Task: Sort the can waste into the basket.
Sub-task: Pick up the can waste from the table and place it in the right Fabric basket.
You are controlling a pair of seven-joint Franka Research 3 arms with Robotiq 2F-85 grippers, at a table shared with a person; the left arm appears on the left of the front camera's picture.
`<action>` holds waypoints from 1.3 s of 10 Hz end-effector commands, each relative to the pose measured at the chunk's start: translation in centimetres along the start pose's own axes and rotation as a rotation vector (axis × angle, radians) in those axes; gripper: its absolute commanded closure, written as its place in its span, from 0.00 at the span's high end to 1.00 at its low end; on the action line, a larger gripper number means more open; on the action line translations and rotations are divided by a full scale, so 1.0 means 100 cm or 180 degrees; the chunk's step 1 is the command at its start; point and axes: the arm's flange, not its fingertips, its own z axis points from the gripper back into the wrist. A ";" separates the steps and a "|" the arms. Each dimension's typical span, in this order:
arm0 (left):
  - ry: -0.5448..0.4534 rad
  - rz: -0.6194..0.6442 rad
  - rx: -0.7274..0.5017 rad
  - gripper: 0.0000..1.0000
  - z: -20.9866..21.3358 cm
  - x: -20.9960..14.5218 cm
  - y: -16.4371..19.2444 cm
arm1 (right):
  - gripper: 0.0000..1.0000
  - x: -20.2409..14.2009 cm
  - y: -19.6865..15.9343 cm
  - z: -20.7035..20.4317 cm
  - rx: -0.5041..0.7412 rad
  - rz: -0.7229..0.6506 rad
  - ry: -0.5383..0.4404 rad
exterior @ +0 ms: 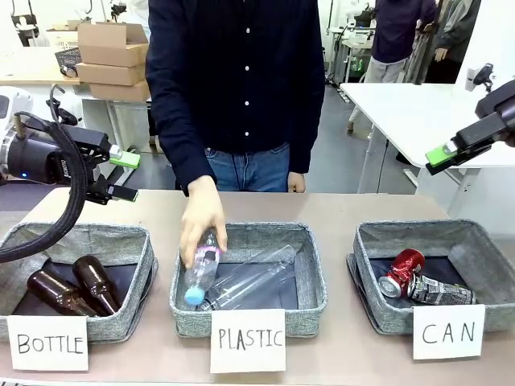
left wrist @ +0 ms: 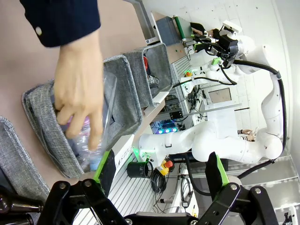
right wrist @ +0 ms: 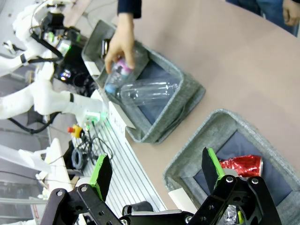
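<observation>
We see both cans down in the CAN basket (exterior: 370, 241) at the table's right end. The red can (exterior: 401, 271) lies on its side, long axis slanting from front-left up to back-right; the black-and-silver can (exterior: 441, 291) lies flat just beside it, touching, its long axis roughly left to right. Our left gripper (exterior: 122, 175) hangs above the BOTTLE basket (exterior: 121, 241), fingers spread, nothing held. Our right gripper (right wrist: 157, 172) hovers high with fingers wide apart. The person's hand (exterior: 203, 215) grips a clear bottle (exterior: 201, 269) in the PLASTIC basket (exterior: 314, 273).
</observation>
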 end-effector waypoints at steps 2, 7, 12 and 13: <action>0.0015 -0.0008 0.0000 1.00 0.002 0.000 -0.001 | 1.00 -0.004 0.000 -0.002 -0.0053 0.0053 0.0008; 0.0015 -0.0008 0.0000 1.00 0.002 0.000 -0.001 | 1.00 -0.004 0.000 -0.002 -0.0053 0.0053 0.0008; 0.0015 -0.0008 0.0000 1.00 0.002 0.000 -0.001 | 1.00 -0.004 0.000 -0.002 -0.0053 0.0053 0.0008; 0.0015 -0.0008 0.0000 1.00 0.002 0.000 -0.001 | 1.00 -0.004 0.000 -0.002 -0.0053 0.0053 0.0008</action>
